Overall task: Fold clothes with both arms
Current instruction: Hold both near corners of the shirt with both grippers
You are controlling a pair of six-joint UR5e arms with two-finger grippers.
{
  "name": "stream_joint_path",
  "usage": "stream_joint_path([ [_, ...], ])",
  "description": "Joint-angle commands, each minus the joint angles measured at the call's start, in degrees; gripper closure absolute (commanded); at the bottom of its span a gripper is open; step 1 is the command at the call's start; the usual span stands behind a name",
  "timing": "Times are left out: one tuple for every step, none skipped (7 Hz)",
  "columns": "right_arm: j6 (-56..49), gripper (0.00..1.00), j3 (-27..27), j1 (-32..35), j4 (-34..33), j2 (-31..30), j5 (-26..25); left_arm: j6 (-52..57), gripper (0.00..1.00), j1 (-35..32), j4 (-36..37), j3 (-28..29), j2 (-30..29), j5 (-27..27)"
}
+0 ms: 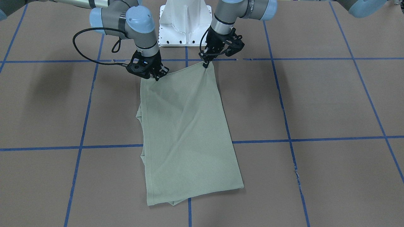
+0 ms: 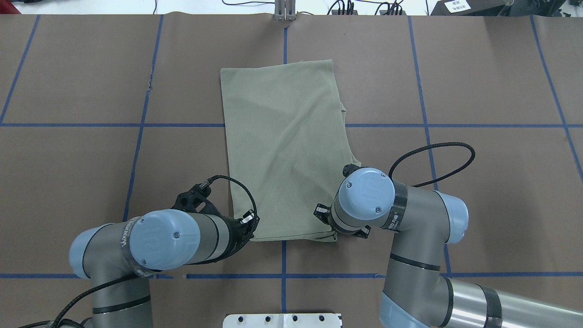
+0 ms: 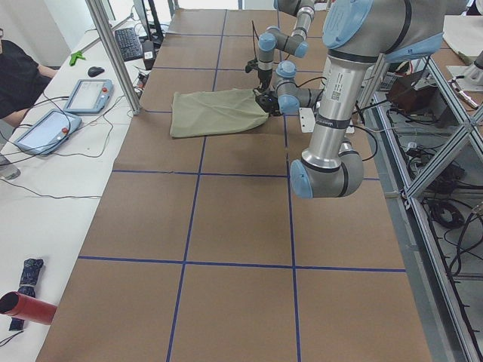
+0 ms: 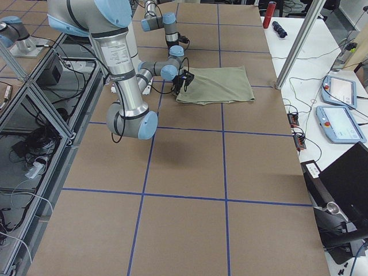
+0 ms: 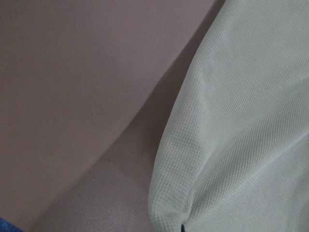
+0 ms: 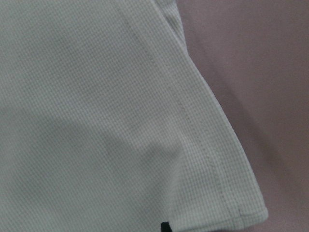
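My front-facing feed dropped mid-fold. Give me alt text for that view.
A sage-green shirt, folded into a long rectangle, lies on the brown table with blue tape gridlines. The right gripper at the view's left and the left gripper at its right each pinch a corner of the edge nearest the white pedestal base.

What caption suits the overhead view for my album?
Left gripper and right gripper hold the green shirt by its near corners.

The shirt (image 1: pixel 186 132) was sage-green waffle knit, the table (image 1: pixel 331 101) brown with a blue grid (image 1: pixel 315 138), the arms (image 2: pixel 419 214) grey with light-blue caps (image 2: pixel 366 191).
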Motion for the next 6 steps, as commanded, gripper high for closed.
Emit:
stream_joint_path([
  [0.42, 1.00, 0.84, 0.37, -0.03, 0.47, -1.12, 0.01, 1.00, 0.00, -0.01, -0.07, -0.11, 0.00],
  [0.33, 1.00, 1.54, 0.54, -0.03, 0.03, -0.95, 0.01, 1.00, 0.00, -0.01, -0.24, -0.11, 0.00],
  [0.33, 1.00, 3.90, 0.72, -0.29, -0.84, -0.60, 0.45, 1.00, 0.87, 0.16, -1.81, 0.07, 0.09],
  [0.68, 1.00, 8.27, -0.58, -0.82, -2.76, -0.51, 0.54, 1.00, 2.88, 1.03, -5.39, 2.16, 0.09],
  [2.95, 1.00, 13.02, -2.69, -0.82, -5.05, 0.36, 0.54, 1.00, 5.34, 2.43, -9.52, 4.09, 0.09],
  [4.54, 1.00, 16.72, -4.71, -2.13, -5.85, 1.76, 0.54, 1.00, 7.54, 4.97, -11.82, 4.55, 0.09],
])
